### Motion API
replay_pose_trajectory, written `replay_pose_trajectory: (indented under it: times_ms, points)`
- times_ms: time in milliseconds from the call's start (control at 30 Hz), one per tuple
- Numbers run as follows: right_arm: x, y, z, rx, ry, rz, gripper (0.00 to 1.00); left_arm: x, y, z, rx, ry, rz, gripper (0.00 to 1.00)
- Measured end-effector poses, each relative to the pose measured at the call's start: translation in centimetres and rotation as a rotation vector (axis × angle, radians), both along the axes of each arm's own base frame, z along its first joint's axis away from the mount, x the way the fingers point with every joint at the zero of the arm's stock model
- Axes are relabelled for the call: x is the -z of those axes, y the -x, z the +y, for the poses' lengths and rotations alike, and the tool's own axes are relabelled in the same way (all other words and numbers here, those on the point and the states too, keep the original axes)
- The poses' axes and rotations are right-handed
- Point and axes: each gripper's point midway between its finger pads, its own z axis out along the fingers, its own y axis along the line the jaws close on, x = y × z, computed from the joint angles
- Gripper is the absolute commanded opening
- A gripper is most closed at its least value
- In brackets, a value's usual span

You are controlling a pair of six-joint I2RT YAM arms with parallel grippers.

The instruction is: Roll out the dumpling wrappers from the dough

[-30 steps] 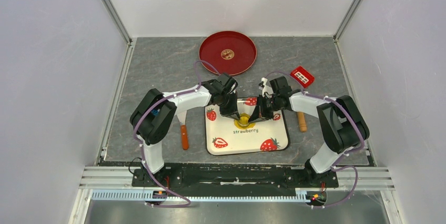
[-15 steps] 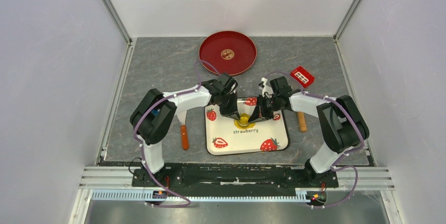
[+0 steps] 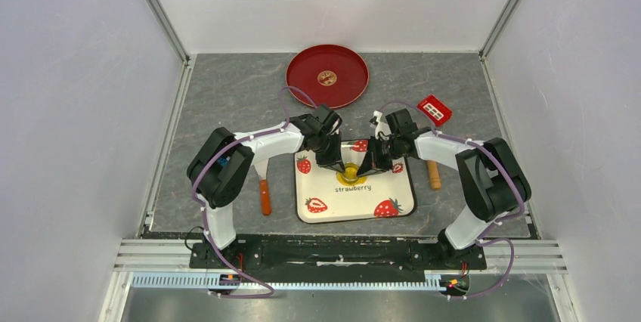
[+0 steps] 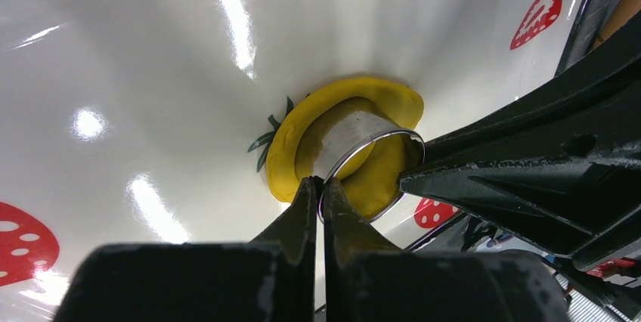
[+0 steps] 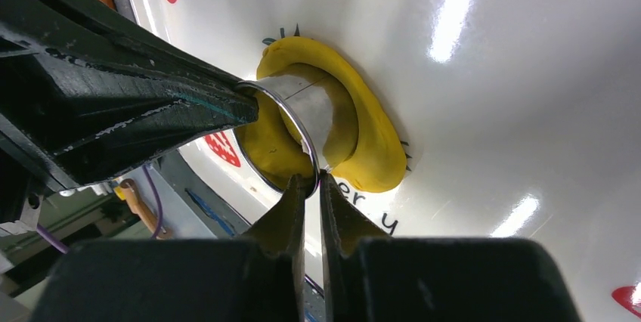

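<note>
A lump of yellow dough (image 3: 350,173) lies on the white strawberry board (image 3: 378,193). A metal ring cutter (image 4: 355,129) stands pressed into the dough (image 4: 298,133). My left gripper (image 4: 319,181) is shut on the ring's near rim. From the opposite side my right gripper (image 5: 311,177) pinches the rim of the ring (image 5: 302,106), with dough (image 5: 374,152) around it. In the top view both grippers, left (image 3: 342,166) and right (image 3: 365,168), meet over the dough. One small round emblem is printed in the middle of the red plate (image 3: 302,84).
An orange-handled knife (image 3: 264,190) lies left of the board. A wooden rolling pin (image 3: 433,174) lies to its right, partly under my right arm. A red box (image 3: 435,109) sits at the back right. White walls close in the grey table on three sides.
My right wrist has shifted very slightly towards the left. The dough, the ring and my left arm stay as they were.
</note>
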Motion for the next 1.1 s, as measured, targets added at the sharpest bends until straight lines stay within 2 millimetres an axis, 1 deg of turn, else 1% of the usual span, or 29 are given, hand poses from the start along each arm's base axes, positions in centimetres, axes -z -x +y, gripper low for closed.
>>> replay_pose_trajectory:
  times_ms: [200, 367, 500, 667, 867, 967, 1100]
  points:
    - [-0.6, -0.3, 0.1, -0.032, 0.037, -0.062, 0.15, -0.7, -0.1, 0.0, 0.011, -0.013, -0.014, 0.08]
    - [-0.6, -0.6, 0.0, -0.053, 0.080, -0.092, 0.21, -0.8, -0.2, 0.1, 0.011, -0.053, -0.016, 0.17]
    - [-0.3, -1.4, -0.3, -0.056, 0.123, -0.139, 0.36, -0.8, -0.4, 0.2, 0.006, -0.079, -0.026, 0.28]
    - [0.0, -1.7, -0.7, -0.059, 0.152, -0.160, 0.48, -0.6, -0.2, 0.5, 0.009, -0.096, -0.022, 0.35]
    - [-0.6, -1.8, -0.8, -0.066, 0.157, -0.187, 0.64, -0.9, -0.2, 0.5, 0.009, -0.097, -0.019, 0.40]
    - [-1.0, -1.9, -0.9, -0.064, 0.164, -0.194, 0.74, -1.8, -0.4, 0.6, 0.004, -0.087, -0.029, 0.43]
    - [-2.0, -2.3, -1.1, -0.058, 0.171, -0.221, 0.84, -4.4, -1.0, 0.6, -0.006, -0.031, -0.071, 0.46]
